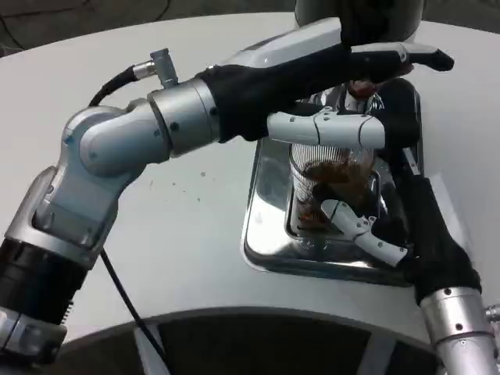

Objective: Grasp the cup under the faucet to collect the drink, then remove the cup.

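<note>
Right hand (367, 187) fingers open at cup (328, 183) — dark drink inside.

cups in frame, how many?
1. The clear cup, with brown drink inside, stands on the metal tray, right hand open beside it. The left hand reaches over it toward the dispenser; another cup could be hidden behind it.

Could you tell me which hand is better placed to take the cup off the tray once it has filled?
The right hand, probably: its fingers are open at the cup, which holds brown drink and stands on the tray. The left hand is stretched out above the cup, up by the dispenser, not around it.
</note>
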Motion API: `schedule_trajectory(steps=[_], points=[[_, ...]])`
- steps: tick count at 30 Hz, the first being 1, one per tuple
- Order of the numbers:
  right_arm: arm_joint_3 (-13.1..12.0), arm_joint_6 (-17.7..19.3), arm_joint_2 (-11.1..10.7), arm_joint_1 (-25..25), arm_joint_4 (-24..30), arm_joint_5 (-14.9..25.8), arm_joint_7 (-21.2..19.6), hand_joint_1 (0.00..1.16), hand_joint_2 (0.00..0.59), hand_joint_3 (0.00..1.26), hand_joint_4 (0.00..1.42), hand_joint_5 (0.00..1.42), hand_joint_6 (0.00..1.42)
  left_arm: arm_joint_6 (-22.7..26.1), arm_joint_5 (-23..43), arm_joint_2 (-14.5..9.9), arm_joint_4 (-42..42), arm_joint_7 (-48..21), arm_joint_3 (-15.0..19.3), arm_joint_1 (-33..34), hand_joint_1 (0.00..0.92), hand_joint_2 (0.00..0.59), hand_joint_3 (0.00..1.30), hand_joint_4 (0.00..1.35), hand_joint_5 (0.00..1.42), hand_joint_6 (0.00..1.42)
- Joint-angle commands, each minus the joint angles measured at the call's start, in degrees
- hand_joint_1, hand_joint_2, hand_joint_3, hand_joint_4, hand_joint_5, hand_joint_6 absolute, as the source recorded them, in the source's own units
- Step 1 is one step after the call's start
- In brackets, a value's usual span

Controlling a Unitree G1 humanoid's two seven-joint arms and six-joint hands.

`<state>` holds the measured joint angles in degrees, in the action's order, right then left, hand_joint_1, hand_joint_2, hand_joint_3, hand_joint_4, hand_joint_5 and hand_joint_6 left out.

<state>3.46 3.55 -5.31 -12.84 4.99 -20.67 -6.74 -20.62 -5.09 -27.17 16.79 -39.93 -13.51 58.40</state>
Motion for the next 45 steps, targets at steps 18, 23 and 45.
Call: schedule_trajectory(steps=[18,23,45], points=[[1.66,2.05,0.88,-2.49,-5.18,2.92,-0.21,0.61,0.236,0.00,0.04,0.09,0.00,-0.19,-1.26,-2.12,1.20,-2.62,0.46,-2.48,0.000,0.124,0.16,0.05,0.07,0.06],[1.84,2.98,1.12,-3.08,-6.60,3.28,-0.34,0.60,0.236,0.00,0.04,0.09,0.00,-0.56,-1.38,-2.29,1.62,-2.67,0.50,-2.54,0.000,0.124,0.16,0.05,0.07,0.06],[3.16,2.55,2.89,-3.23,-7.40,1.83,-1.89,0.61,0.231,0.03,0.12,0.15,0.00,-0.86,-0.51,-2.07,0.75,-0.74,2.34,-3.74,0.000,0.121,0.15,0.06,0.09,0.09]])
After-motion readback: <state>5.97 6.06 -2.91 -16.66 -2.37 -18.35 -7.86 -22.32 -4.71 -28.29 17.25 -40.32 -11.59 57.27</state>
